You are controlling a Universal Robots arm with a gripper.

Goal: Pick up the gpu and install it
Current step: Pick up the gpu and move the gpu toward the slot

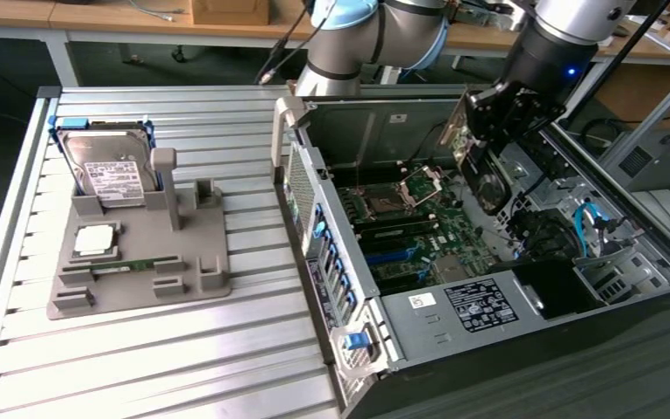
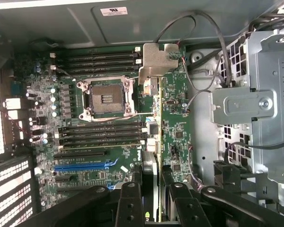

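My gripper (image 1: 495, 109): jaws part-closed, clamped flat on gpu (image 2: 173, 127). Grip sits opposite silver bracket (image 2: 158, 59), probably to keep the bracket end free. Card hangs edge-on over motherboard (image 2: 94, 137) inside open case (image 1: 347, 340), unseated, crosswise to blue slot (image 2: 85, 166).

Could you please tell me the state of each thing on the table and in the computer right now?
graphics card: held on edge over the open case, not yet seated.
hand: shut on the graphics card.
computer case: lying on its side, panel off.
processor socket: no chip in it.
hard drive: standing upright in the gray tray.
memory stick: standing on its long edge in the tray.
processor chip: lying flat on the tray.
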